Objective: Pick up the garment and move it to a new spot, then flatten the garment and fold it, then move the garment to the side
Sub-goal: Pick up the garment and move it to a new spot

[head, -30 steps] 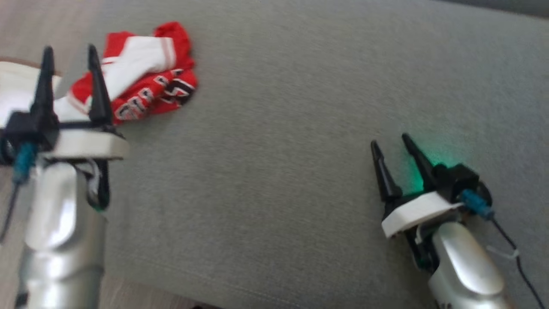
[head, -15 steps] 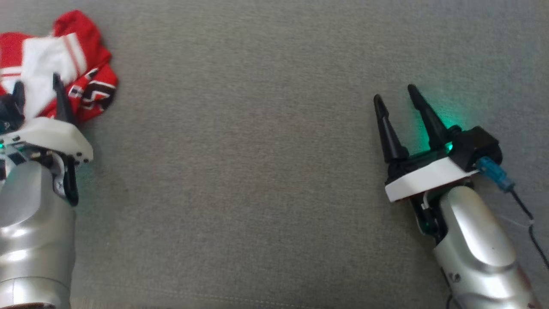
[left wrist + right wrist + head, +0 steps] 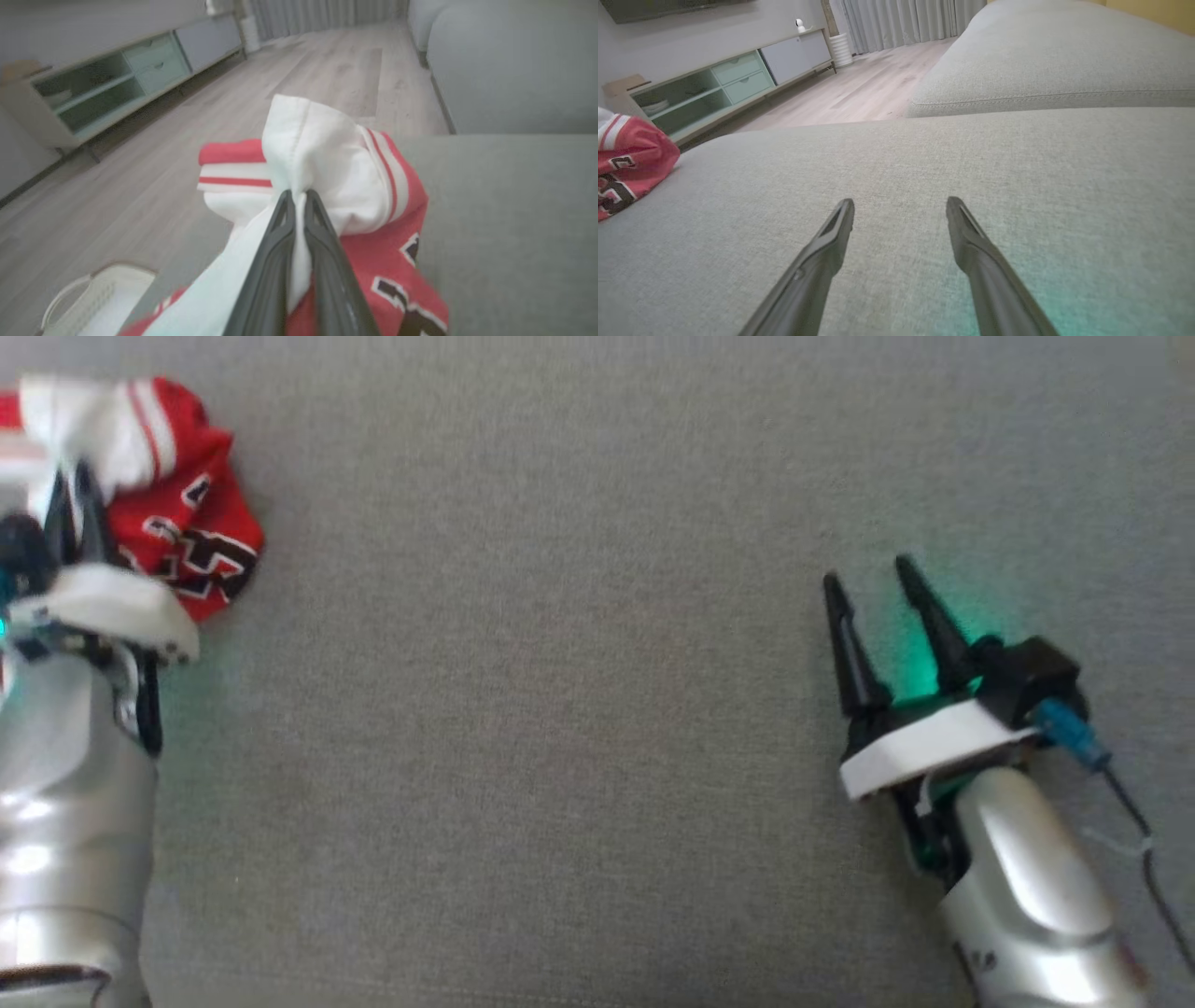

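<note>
Apparently step one: left claw (image 3: 298,193) pinched shut on a white fold of the garment (image 3: 322,144), bunched around its tips; right claw (image 3: 867,571) open, empty, well apart over the couch (image 3: 560,709). Moving, flattening, folding remain.

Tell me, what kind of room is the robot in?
Most likely a living room in a home. There's a big grey sofa, a low cabinet with shelves and drawers, and long curtains reaching down to a wooden floor.

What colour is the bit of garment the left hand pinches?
White; the left hand grips the garment there, clearest in the left wrist view.
</note>
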Available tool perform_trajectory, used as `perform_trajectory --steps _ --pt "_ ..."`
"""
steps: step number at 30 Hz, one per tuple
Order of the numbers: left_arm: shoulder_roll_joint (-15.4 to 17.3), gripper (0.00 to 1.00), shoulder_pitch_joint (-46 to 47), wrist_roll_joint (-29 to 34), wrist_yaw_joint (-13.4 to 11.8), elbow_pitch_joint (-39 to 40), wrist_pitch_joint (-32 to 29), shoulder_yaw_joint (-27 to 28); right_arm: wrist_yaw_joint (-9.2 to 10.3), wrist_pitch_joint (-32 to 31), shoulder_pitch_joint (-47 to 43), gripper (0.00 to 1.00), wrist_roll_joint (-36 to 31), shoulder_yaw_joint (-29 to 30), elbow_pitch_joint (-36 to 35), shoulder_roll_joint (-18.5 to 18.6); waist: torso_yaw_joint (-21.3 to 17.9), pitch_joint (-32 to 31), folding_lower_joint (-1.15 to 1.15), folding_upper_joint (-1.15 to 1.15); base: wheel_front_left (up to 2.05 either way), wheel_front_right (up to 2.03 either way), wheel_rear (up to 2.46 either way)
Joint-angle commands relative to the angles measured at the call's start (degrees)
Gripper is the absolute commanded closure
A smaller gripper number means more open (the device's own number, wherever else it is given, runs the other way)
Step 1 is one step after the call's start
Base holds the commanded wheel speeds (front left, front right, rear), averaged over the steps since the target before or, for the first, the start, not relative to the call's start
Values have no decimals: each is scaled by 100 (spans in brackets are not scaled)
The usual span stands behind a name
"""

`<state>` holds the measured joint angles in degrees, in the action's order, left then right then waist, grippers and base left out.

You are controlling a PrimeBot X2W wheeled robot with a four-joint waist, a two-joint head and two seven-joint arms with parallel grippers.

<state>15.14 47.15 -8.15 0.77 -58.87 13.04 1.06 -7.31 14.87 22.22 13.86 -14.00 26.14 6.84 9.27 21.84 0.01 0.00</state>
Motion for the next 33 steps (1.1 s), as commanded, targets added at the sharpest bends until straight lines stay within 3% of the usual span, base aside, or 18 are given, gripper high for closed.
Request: perform_trajectory --steps 1,7,18,24,26,27,28,33 --pt "360 100 329 97 71 326 110 -4 -18 13 -147 0 70 -99 -99 -155 -118 -333 -1 0 0 0 0" --pt "215 100 681 279 368 931 177 -426 -18 13 -296 0 143 -135 42 -330 -551 -887 -1 0 0 0 0" --pt "-930 100 479 7 642 1793 194 -1346 -18 13 -477 0 392 -261 137 -394 -1794 -1337 -1 0 0 0 0" --pt "-1214 100 63 -534 667 1940 195 -2157 -18 13 -471 0 541 -447 187 -395 -2396 -1328 -1 0 0 0 0" --pt "-1223 100 -261 -1125 668 2090 195 -2725 -18 13 -457 0 620 -585 207 -395 -2632 -1327 -1 0 0 0 0" --pt "-1224 64 -350 -1255 645 2074 195 -2890 -18 13 -447 0 645 -620 211 -395 -2685 -1319 -1 0 0 0 0" --pt "-1224 0 -423 -1396 581 2061 195 -3007 -18 13 -433 0 663 -636 218 -395 -2715 -1315 -1 0 0 0 0" --pt "-1225 0 -634 -1676 240 2057 196 -3269 -18 13 -417 0 660 -570 244 -395 -2683 -1331 -1 0 0 0 0"
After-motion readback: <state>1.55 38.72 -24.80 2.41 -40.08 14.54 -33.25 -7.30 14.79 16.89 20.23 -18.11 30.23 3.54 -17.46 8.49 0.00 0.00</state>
